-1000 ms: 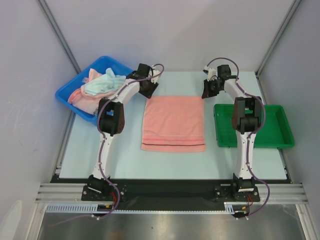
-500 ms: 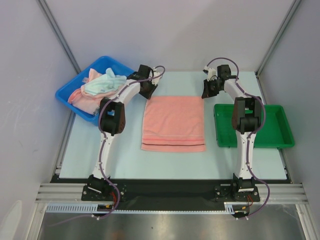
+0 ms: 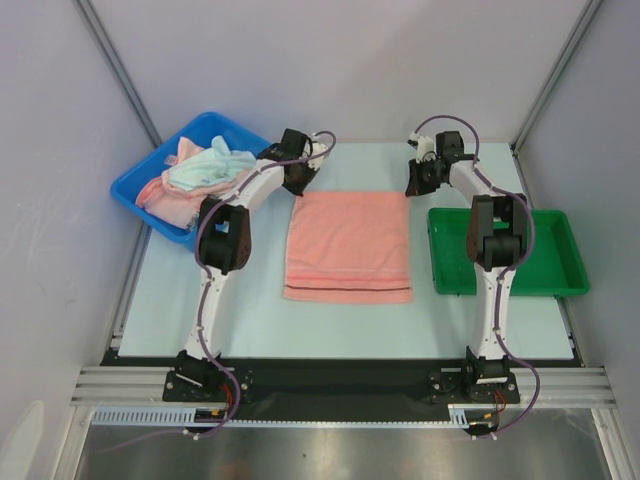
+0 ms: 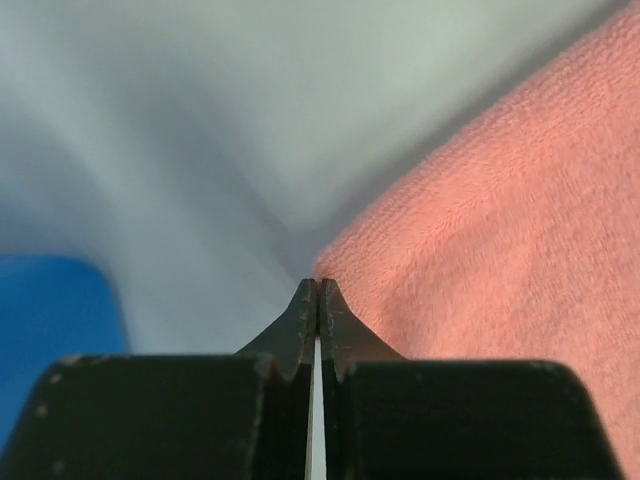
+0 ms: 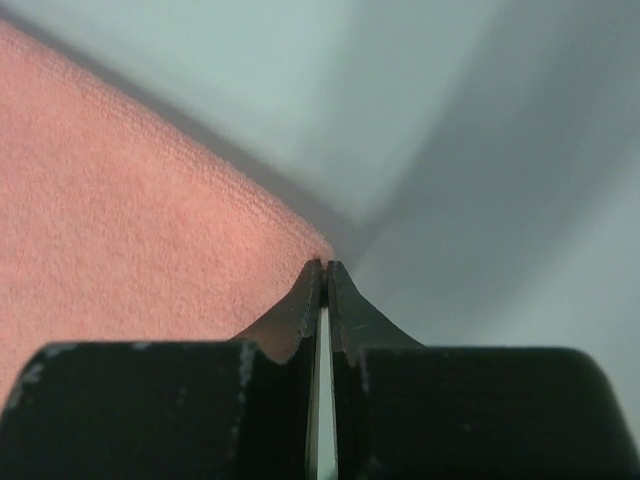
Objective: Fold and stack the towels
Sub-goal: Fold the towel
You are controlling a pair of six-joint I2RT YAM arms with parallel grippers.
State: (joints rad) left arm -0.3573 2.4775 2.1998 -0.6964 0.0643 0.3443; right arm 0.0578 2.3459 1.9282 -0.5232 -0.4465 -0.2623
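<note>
A salmon-pink towel point(image 3: 347, 245) lies flat on the table point(image 3: 250, 320), a dark stripe near its front edge. My left gripper point(image 3: 297, 188) is at its far left corner. In the left wrist view the gripper point(image 4: 318, 285) is shut, its tips pinching the corner of the towel point(image 4: 500, 250). My right gripper point(image 3: 412, 187) is at the far right corner. The right wrist view shows this gripper point(image 5: 326, 265) shut on that corner of the towel point(image 5: 130, 220). More towels point(image 3: 200, 172), pink and pale mint, lie heaped in the blue bin point(image 3: 128, 186).
A green tray point(image 3: 560, 290) sits at the right of the table beside the right arm. The blue bin stands at the back left, partly off the table edge. Grey walls close in the left, back and right sides.
The left gripper has closed at the towel's far left corner and shifted slightly toward it. The right gripper stays shut in place. The towel has not moved.
</note>
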